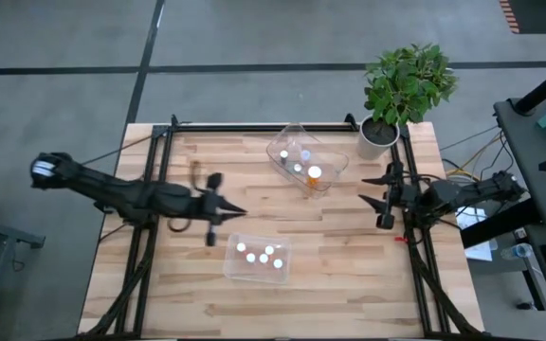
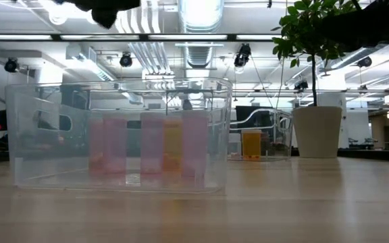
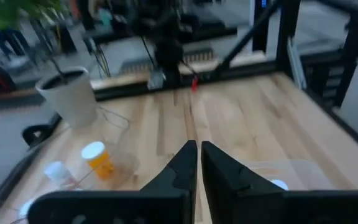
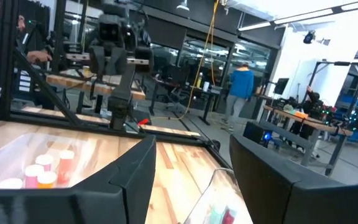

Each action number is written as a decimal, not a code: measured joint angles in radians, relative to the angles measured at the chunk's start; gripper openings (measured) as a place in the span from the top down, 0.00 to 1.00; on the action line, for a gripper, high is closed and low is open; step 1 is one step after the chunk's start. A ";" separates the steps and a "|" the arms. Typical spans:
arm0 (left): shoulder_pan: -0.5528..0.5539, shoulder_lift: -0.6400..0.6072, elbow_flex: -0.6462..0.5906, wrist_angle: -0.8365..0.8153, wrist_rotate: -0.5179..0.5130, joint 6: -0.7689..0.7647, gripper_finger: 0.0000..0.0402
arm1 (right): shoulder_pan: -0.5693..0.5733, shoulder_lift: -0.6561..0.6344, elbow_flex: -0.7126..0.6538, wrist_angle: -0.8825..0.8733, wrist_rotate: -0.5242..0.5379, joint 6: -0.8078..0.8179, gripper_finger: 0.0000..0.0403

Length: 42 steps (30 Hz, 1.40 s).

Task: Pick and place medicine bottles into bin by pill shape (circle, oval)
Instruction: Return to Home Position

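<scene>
All the medicine bottles I see stand in two clear bins. The near bin (image 1: pixel 258 257) (image 2: pixel 120 135) holds several white-capped bottles (image 1: pixel 260 254), pinkish ones and an orange-yellow one in the low view (image 2: pixel 152 148). The far bin (image 1: pixel 307 161) holds a few small bottles and the larger orange bottle (image 1: pixel 314 174) (image 3: pixel 99 159) (image 2: pixel 251 144). My left gripper (image 1: pixel 243 213) (image 3: pixel 197 158) is shut and empty above the table, between the two bins. My right gripper (image 1: pixel 370 189) (image 4: pixel 191 168) is open and empty at the table's right side, pointing toward the bins.
A potted plant (image 1: pixel 401 90) in a white pot (image 2: pixel 316 131) stands at the far right corner, close to the far bin. Bare wood (image 1: pixel 349 275) lies to the right of the near bin. Black frame rails (image 1: pixel 254 128) run along the table's edges. A person (image 4: pixel 240 87) walks in the room beyond.
</scene>
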<state>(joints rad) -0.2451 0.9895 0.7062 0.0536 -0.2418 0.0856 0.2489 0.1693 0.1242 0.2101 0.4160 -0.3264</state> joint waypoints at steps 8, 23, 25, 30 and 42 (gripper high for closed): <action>0.003 -0.371 -0.357 0.220 -0.005 0.008 0.99 | 0.000 -0.095 -0.016 -0.042 -0.027 -0.006 0.61; 0.003 -0.722 -0.686 0.392 -0.027 0.031 0.99 | 0.000 -0.169 -0.085 -0.019 -0.062 -0.074 0.78; 0.003 -0.756 -0.698 0.391 -0.027 0.037 0.99 | 0.000 -0.168 -0.085 -0.018 -0.073 -0.083 0.80; 0.003 -0.807 -0.698 0.354 -0.027 0.087 0.99 | 0.000 -0.167 -0.086 -0.019 -0.076 -0.084 0.85; 0.003 -0.799 -0.699 0.356 -0.026 0.131 0.99 | 0.000 -0.128 -0.088 -0.137 -0.076 0.355 0.83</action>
<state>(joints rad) -0.2417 0.1909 0.0074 0.4095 -0.2680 0.2169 0.2485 0.0418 0.0364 0.0733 0.3401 0.0288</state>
